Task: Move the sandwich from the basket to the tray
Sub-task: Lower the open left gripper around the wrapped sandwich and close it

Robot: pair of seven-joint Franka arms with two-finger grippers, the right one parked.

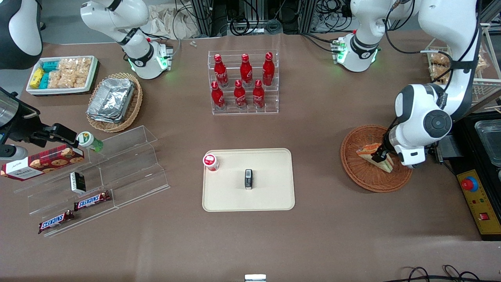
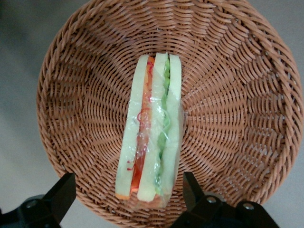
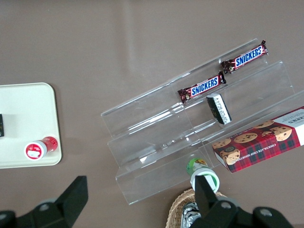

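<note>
The sandwich (image 1: 371, 152) (image 2: 151, 128), a clear-wrapped wedge with red, orange and green layers, lies in the reddish-brown wicker basket (image 1: 354, 176) (image 2: 228, 95) toward the working arm's end of the table. My left gripper (image 1: 381, 157) (image 2: 128, 183) hangs low over the basket and is open. Its two black fingers (image 2: 61, 192) stand on either side of the sandwich's wide end with a gap on each side. The cream tray (image 1: 266, 197) lies mid-table, nearer the parked arm than the basket.
On the tray stand a small red-capped bottle (image 1: 210, 161) and a small black item (image 1: 248, 179). A clear rack of red cola bottles (image 1: 243, 83) stands farther from the front camera. A yellow box with a red button (image 1: 475, 196) sits beside the basket.
</note>
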